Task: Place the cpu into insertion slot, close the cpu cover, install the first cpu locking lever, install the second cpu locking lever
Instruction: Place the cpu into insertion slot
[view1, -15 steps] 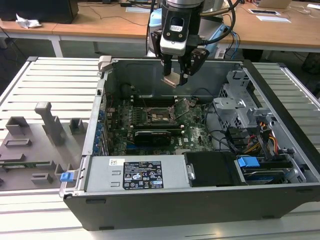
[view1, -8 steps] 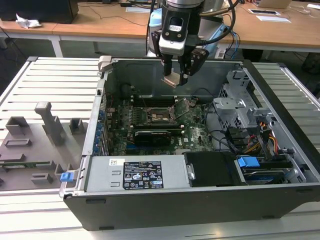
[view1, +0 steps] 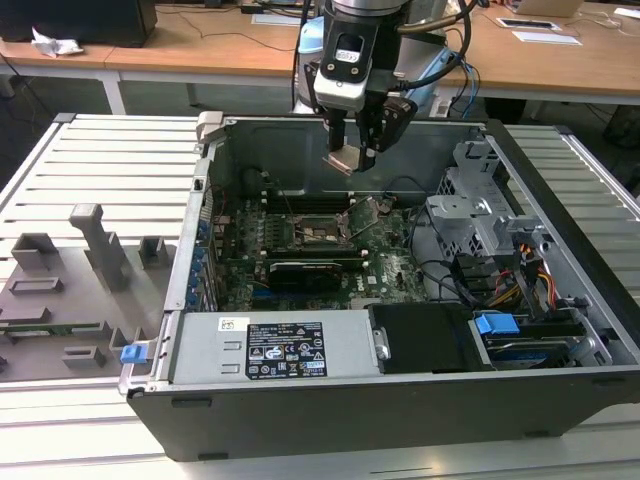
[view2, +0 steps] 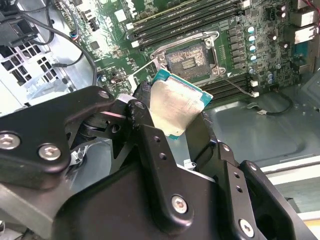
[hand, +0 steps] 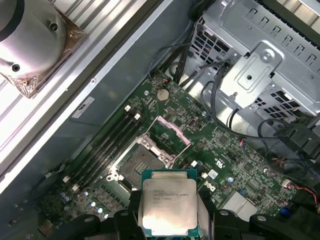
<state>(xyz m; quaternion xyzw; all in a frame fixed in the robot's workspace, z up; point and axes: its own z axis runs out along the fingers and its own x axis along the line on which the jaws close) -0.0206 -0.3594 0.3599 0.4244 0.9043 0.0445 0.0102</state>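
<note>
cpu (view1: 347, 160) is clenched by its side edges in the claw (view1: 352, 148), upper centre of the exterior view, well above the insertion slot (view1: 322, 232). Judged light, stiff and contact-fragile (underside especially), so it is best held by the edges only.

Bright, even light falls from above in the exterior view; the computer case (view1: 300, 150) interior sits in softer shade. In the second wrist view the cpu (view2: 175, 107) glares pale across its metal top. In the first wrist view the hand (hand: 169, 206) lies in shadow.
</note>
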